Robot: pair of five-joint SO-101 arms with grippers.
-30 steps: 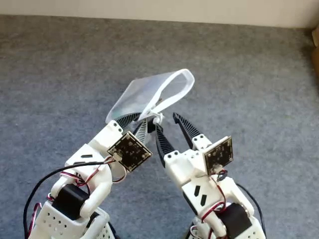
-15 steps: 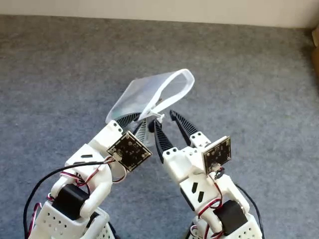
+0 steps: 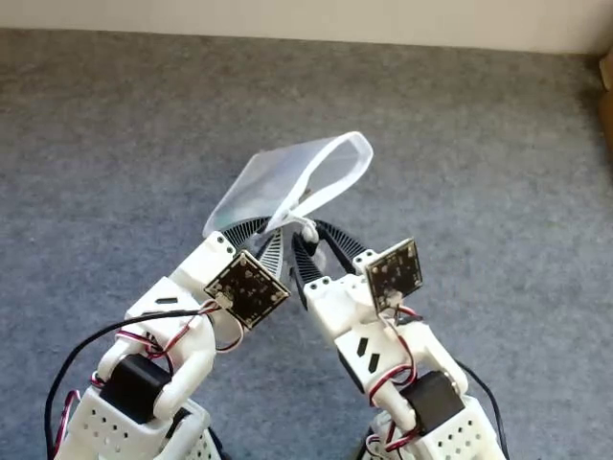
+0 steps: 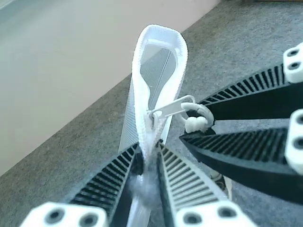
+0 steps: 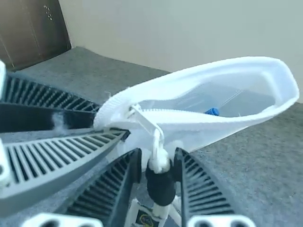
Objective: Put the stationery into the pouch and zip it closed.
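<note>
Anchor: left gripper [image 4: 147, 155] clenched on the closed end of the pouch [image 3: 287, 177], just behind the slider. The pouch stands out ahead of its tips, edge-up, with the mouth gaping toward the far end. Whether the lower edge rests on the grey carpet [image 3: 498, 144] I cannot tell. Reading: this grip pins the start of the zip track so the soft fabric will not bunch or trail when the slider is drawn.

Puller: right gripper [image 5: 157, 155] pinched onto the zipper pull [image 4: 168, 108], with the white bead [image 4: 195, 125] sitting inside the pinch. Its tips are just beside the left gripper's, so the 2 tools meet nose to nose at the same corner.

Ahead of the right gripper, inside the pouch, a small blue item [image 5: 212, 112] shows through the wall. It is likely stationery but too small to name.

Judgement: loading looks done and the zip is barely started. The draw should run away from the left grip, along the track. The risks are the pull slipping from the pinch or the pouch folding.
</note>
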